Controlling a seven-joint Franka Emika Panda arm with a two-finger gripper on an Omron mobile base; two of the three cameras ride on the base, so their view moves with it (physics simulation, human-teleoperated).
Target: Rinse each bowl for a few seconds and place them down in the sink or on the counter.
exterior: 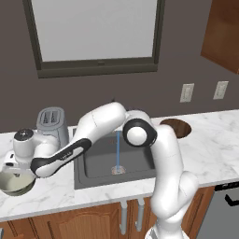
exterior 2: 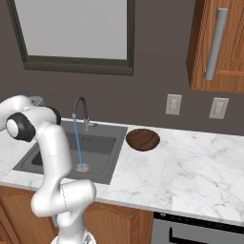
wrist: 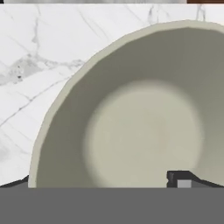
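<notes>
Gripper [exterior: 14, 172] with jaws wide apart and holding nothing sits right over the cream-green bowl [exterior: 16, 183] on the counter [exterior: 56, 191] left of the sink [exterior: 100, 163], 1 fingertip [wrist: 179, 179] inside its rim, so straight down.

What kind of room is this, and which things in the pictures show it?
It looks like a home kitchen. A dark sink with an arched faucet running water sits in a white marble counter over wooden cabinets. A silver toaster stands by the wall, and wall cabinets hang above.
</notes>
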